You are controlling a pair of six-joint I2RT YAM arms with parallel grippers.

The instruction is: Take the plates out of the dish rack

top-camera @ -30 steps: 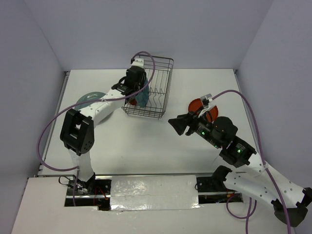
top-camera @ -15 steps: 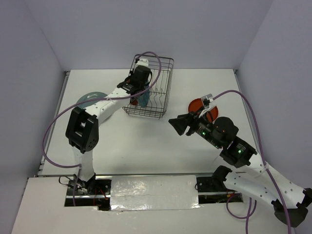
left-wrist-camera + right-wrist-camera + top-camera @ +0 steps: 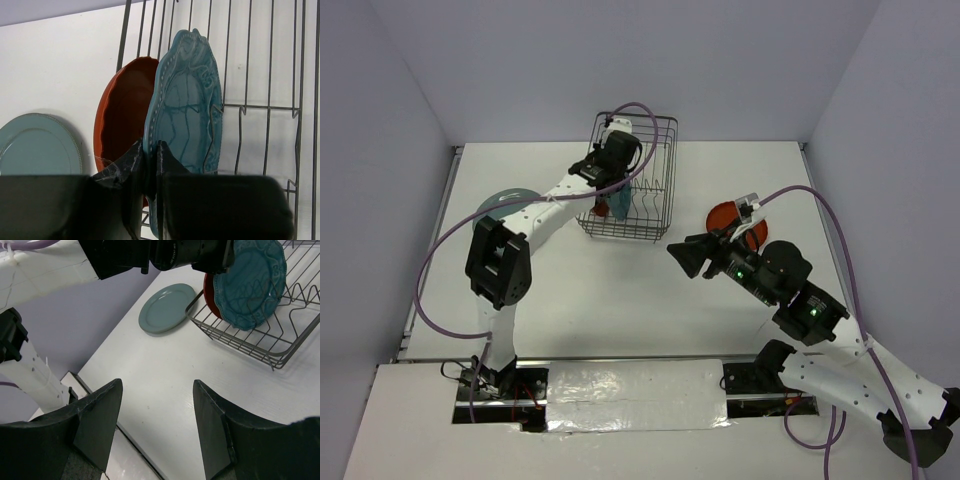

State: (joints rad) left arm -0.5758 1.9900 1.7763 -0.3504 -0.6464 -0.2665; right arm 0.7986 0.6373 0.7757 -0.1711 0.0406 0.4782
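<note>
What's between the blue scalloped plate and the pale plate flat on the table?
An orange-red plate on edge beside the scalloped plate, the pale plate beyond it, seen in the left wrist view.

no legible txt/labels anywhere.

Bright, even, diffuse light falls from above, so the white desk (image 3: 620,290) looks almost washed out and carries only faint, soft shadows beneath the arms. In the left wrist view the left fingers (image 3: 125,170) are dark, blurred shapes along the bottom edge, while the scalloped teal plate (image 3: 185,105) rising from between them is sharp, with a mild sheen on its glaze. The right fingers (image 3: 95,420) show underexposed and soft-edged; everything beyond them is crisp.
</note>
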